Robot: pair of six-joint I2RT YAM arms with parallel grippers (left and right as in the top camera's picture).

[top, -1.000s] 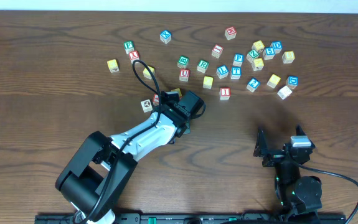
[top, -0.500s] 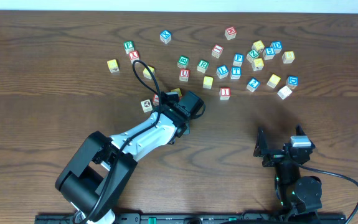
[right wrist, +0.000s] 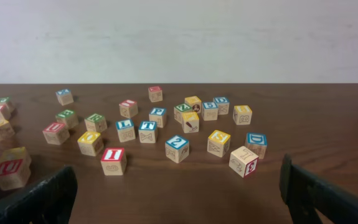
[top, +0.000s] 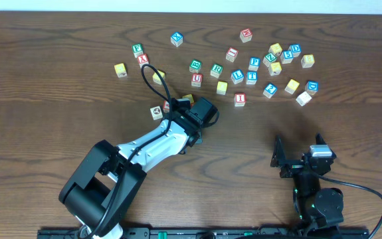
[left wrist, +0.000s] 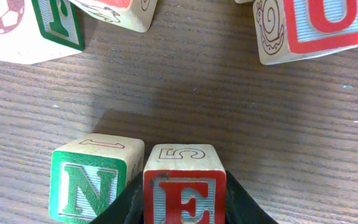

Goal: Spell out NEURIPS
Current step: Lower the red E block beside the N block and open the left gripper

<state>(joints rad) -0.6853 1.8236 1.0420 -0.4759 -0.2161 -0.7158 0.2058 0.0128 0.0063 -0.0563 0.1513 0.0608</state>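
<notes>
My left gripper (left wrist: 185, 202) is shut on a red E block (left wrist: 185, 183), held on the table right beside a green N block (left wrist: 94, 180) on its left, nearly touching. A red U block (left wrist: 319, 25) lies further ahead to the right. From overhead the left gripper (top: 192, 126) hides both N and E. The red U (top: 196, 79) and red I (top: 240, 99) sit among the scattered blocks. My right gripper (right wrist: 179, 205) is open and empty, low at the table's near right (top: 300, 158); the red I (right wrist: 113, 160) lies in front of it.
Several loose letter blocks are scattered across the far middle and right of the table, among them a green R (top: 216, 70) and a blue P (top: 254, 63). A soccer-ball block (top: 156, 112) lies just left of my left gripper. A black cable loops over the left arm.
</notes>
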